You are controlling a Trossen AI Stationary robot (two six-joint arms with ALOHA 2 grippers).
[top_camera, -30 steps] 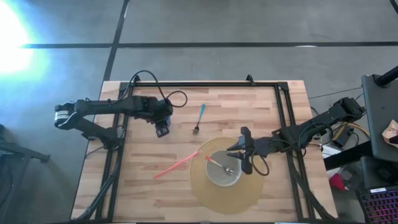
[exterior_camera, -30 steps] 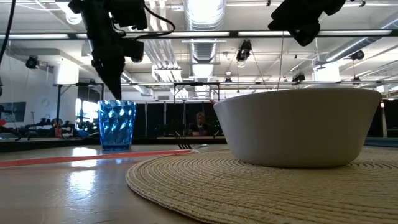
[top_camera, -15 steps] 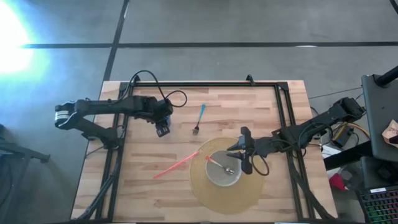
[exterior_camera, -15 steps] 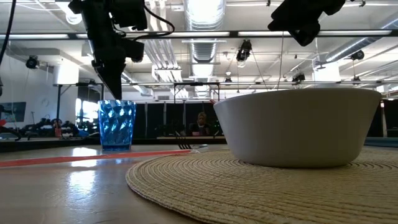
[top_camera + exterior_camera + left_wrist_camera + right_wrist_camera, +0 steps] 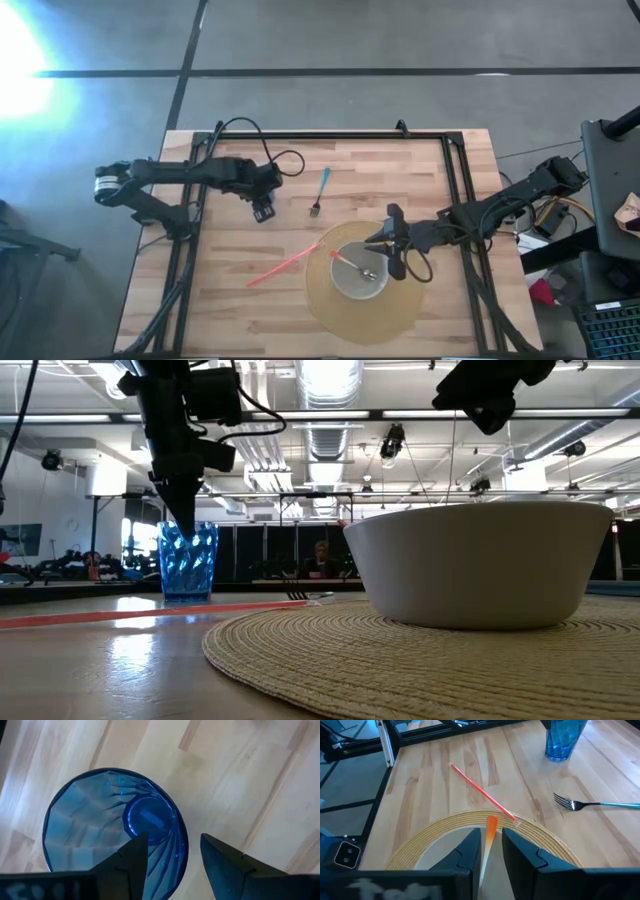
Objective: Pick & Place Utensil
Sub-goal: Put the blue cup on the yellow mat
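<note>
The left gripper (image 5: 170, 865) has its fingers (image 5: 131, 859) parted, one reaching down inside the rim of the blue faceted cup (image 5: 112, 822) and the other outside its wall, so the rim sits between them; whether they press on it cannot be told. In the low view the same gripper (image 5: 186, 515) comes down onto the top of the cup (image 5: 187, 560), which stands upright on the wooden bench (image 5: 240, 255) toward its left side.

The right gripper (image 5: 487, 847) has its fingers (image 5: 469, 851) close together with a narrow gap, and an orange-handled utensil (image 5: 490, 831) lies in line with that gap; a grip on it cannot be confirmed. From above, this gripper (image 5: 392, 243) hangs at the right edge of the white bowl (image 5: 359, 270), and the orange-handled utensil (image 5: 352, 266) lies inside the bowl. The bowl sits on a round woven placemat (image 5: 330, 300) at the front middle of the bench.

A red straw (image 5: 283, 266) lies slanted on the bench, its one end touching the placemat's left edge. A fork with a teal handle (image 5: 319, 192) lies behind the placemat, well apart from the bowl and to the right of the cup.
</note>
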